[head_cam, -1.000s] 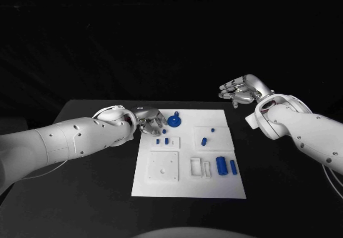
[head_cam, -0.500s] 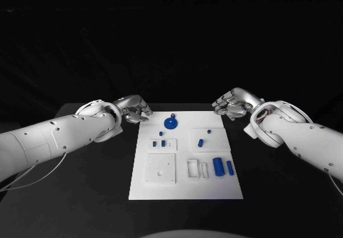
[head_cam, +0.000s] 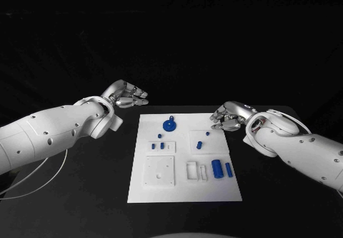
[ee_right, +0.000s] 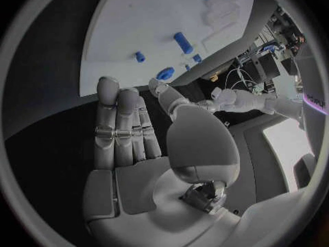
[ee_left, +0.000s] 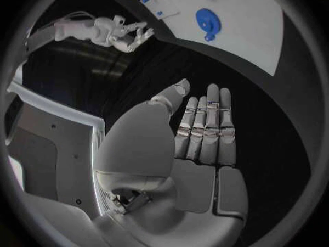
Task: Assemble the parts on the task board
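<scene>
Your left robot hand (head_cam: 127,95) hangs above the dark surface (head_cam: 85,168), off the far left corner of the task board (head_cam: 182,191). From the head camera its fingers look bunched; the left wrist camera shows the same robot hand (ee_left: 199,148) flat, fingers straight and side by side with the thumb set apart, holding nothing and touching nothing.

The board lies in the middle of the surface. On it, from left to right: a small blue peg (head_cam: 158,135) just beside a round blue disc (head_cam: 168,124) at the far end, two short blue pins (head_cam: 158,146) standing in a white block, a square white plate (head_cam: 160,171) nearer you, a blue pin (head_cam: 199,145) on a second white square, and a thick blue cylinder (head_cam: 216,168) with a thinner blue rod (head_cam: 229,169) to its right. The left wrist camera picks up the disc (ee_left: 206,22) and the far board edge, with the other robot hand beyond.

Your right robot hand (head_cam: 227,115) sits at the board's far right corner, close over its edge; you cannot tell from the head camera whether it touches. The right wrist camera shows this robot hand (ee_right: 130,148) empty, fingers straight and together, above the board's edge.
</scene>
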`<action>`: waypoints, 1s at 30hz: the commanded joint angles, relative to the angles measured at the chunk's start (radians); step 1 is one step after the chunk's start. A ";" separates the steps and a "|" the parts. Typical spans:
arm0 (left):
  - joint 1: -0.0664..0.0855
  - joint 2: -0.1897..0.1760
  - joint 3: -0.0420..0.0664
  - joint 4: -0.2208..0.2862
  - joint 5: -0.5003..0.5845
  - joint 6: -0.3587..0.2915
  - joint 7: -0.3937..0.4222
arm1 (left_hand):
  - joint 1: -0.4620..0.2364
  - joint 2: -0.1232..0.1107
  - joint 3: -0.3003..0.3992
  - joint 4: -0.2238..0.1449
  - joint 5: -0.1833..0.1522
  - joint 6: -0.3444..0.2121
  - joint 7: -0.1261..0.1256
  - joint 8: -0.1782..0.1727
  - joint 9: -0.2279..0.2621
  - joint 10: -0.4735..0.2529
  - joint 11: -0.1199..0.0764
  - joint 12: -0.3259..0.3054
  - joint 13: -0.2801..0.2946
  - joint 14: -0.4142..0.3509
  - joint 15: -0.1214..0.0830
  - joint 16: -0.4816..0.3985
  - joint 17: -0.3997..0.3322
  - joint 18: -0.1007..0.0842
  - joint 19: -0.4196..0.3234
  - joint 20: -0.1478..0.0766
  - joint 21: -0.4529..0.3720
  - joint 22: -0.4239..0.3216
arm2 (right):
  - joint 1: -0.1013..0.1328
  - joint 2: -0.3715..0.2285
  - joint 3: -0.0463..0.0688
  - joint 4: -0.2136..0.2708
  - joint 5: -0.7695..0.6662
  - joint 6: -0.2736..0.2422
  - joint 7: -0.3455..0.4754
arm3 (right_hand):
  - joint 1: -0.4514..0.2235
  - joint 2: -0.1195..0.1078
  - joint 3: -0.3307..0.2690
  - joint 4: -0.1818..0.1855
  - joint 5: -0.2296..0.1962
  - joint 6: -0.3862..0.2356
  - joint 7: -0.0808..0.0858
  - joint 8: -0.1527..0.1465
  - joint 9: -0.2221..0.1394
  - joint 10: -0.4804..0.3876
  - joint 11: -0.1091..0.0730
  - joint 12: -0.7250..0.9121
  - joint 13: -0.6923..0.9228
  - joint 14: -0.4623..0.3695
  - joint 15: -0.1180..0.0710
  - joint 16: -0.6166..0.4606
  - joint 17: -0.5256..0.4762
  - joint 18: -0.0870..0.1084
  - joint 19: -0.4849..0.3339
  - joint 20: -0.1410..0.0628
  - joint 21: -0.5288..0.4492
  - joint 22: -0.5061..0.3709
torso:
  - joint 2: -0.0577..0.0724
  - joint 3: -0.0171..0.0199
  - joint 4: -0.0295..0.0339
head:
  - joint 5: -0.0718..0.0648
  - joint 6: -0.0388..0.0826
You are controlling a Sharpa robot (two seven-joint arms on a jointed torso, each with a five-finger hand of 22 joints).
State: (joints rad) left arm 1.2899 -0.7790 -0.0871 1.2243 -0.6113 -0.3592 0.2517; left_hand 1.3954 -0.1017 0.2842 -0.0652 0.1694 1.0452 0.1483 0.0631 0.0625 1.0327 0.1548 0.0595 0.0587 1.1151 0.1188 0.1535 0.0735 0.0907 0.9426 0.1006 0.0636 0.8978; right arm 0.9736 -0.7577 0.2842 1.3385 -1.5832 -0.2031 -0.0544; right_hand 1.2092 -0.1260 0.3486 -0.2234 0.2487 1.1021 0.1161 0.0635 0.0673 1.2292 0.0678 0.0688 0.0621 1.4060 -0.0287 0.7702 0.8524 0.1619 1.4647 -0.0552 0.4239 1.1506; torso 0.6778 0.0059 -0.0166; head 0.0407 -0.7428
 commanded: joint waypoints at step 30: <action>0.004 0.001 0.001 0.075 0.291 0.041 0.079 | 0.045 0.036 -0.088 -0.004 0.032 -0.011 0.003 0.001 0.000 -0.018 0.005 0.003 -0.001 -0.018 0.020 -0.091 -0.006 0.012 0.107 0.018 0.021 -0.661 | -0.030 0.049 -0.050 -0.017 -0.172 -0.044 -0.064 | 0.010 -0.021 0.102 0.022 -0.043 0.002 -0.002 -0.001 -0.001 0.008 -0.006 -0.006 -0.001 0.013 -0.006 0.012 -0.016 0.013 0.043 0.000 0.054 -0.079 | 0.002 0.0005 0.0009 | 0.012 -0.014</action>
State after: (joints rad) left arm 1.2921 -0.7799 -0.0869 1.2954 -0.3335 -0.3403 0.3136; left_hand 1.4342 -0.0630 0.1918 -0.0687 0.1983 1.0377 0.1499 0.0630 0.0622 1.0215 0.1587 0.0596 0.0588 1.1022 0.1412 0.0650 0.0687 0.0923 1.0456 0.1197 0.0810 0.2359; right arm 0.9439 -0.7106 0.2349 1.3233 -1.7288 -0.2301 -0.1118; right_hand 1.2197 -0.1381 0.4493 -0.1991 0.2014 1.1021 0.1161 0.0636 0.0673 1.2295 0.0604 0.0688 0.0622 1.4127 -0.0353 0.7783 0.8373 0.1623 1.4645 -0.0548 0.4721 1.0704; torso 0.6807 0.0059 -0.0145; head 0.0512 -0.7535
